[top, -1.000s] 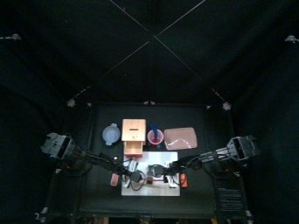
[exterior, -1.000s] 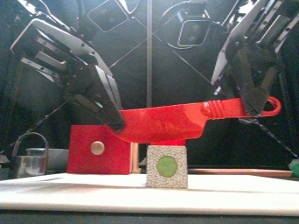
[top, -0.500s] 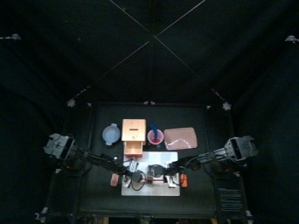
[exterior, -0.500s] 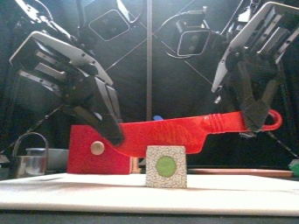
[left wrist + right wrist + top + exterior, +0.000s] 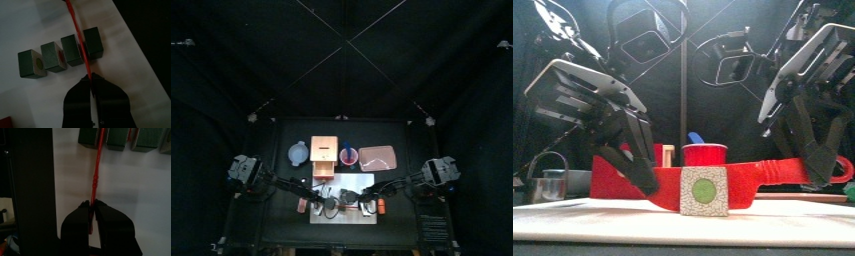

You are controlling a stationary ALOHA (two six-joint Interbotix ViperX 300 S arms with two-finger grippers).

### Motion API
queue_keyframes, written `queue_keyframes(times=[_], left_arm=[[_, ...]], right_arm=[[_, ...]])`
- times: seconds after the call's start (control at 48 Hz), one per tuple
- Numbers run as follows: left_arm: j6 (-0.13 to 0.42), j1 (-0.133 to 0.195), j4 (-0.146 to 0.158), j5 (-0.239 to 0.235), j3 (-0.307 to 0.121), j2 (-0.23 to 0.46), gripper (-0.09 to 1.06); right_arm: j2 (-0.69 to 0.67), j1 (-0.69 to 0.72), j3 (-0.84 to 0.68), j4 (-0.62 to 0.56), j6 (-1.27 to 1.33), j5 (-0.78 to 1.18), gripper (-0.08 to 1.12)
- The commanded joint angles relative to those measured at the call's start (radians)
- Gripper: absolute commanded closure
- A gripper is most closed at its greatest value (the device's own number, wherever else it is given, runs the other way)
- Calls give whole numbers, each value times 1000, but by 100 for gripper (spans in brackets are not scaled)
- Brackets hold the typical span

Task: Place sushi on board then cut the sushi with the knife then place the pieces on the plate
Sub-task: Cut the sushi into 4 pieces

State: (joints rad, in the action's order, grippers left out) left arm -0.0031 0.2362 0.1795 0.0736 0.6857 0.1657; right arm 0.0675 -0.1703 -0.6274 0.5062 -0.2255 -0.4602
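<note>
A toy sushi roll (image 5: 60, 55) of dark green blocks lies on the white cutting board (image 5: 352, 216); its end face (image 5: 704, 191) points at the front camera. A red toy knife (image 5: 774, 172) lies level across the roll, its blade (image 5: 76, 32) down in the gap between two blocks. My left gripper (image 5: 90, 80) is shut on one end of the knife and my right gripper (image 5: 93, 205) on the other. From the front, the left gripper (image 5: 644, 182) and right gripper (image 5: 827, 168) stand low on either side of the roll.
Behind the board stand a blue-grey bowl (image 5: 297, 153), a wooden box (image 5: 323, 152) with a red drawer front (image 5: 609, 175), a red cup (image 5: 704, 155) and the pink tray (image 5: 377, 157). A metal pail (image 5: 551, 183) sits at the far left.
Both grippers have come down with the knife. It was above the roll before and now sits low, down among the blocks.
</note>
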Motion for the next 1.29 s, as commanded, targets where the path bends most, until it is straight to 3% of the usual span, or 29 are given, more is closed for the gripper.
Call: queue_keyframes(times=[0.021, 0.312, 0.479, 0.688, 0.833, 0.938, 1.146, 1.292], left_arm=[[5, -5, 3, 0, -28, -55, 71], [8, -28, 12, -8, -28, -137, 70], [5, -49, 2, -9, -23, -170, 64], [5, -75, -64, -9, -23, -186, 37], [3, -86, -80, -5, -20, -190, 16], [3, -98, -80, 0, -23, -201, 10], [8, -138, -71, 44, -8, -232, 9], [9, -166, -37, 104, 14, -249, 9]], right_arm=[[-60, 8, 38, -8, -6, 9, 83], [-123, 21, 44, -61, -6, -28, 83], [-169, 48, 51, -87, -6, -67, 83], [-215, 86, 43, -101, -6, -107, 83], [-244, 104, 37, -97, -6, -129, 83], [-262, 118, 31, -91, -5, -156, 83], [-288, 146, 0, -15, 17, -219, 83], [-321, 184, -60, 84, 161, -273, 83]])
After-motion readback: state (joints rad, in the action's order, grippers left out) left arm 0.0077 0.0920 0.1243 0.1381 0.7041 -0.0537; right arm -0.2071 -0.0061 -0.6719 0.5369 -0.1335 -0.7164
